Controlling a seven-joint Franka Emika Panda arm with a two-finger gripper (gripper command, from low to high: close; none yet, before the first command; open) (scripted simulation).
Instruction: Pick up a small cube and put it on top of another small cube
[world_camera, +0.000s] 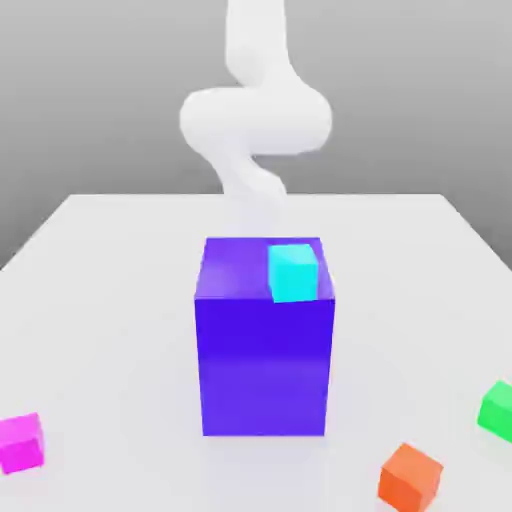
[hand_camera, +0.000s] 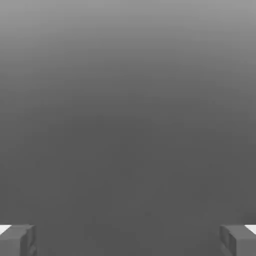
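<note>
Standing on one big blue-violet block (world_camera: 263, 360): one cyan cube (world_camera: 293, 272); one pink cube (world_camera: 20, 442) apart; hand (hand_camera: 128, 240) released.

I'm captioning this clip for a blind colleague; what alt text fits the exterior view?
A tall blue-violet block stands mid-table with a small cyan cube on its top. Nearer the camera, on the white table, lie a pink cube at the exterior view's left and orange and green cubes at its right. The white arm rises behind the block.
</note>
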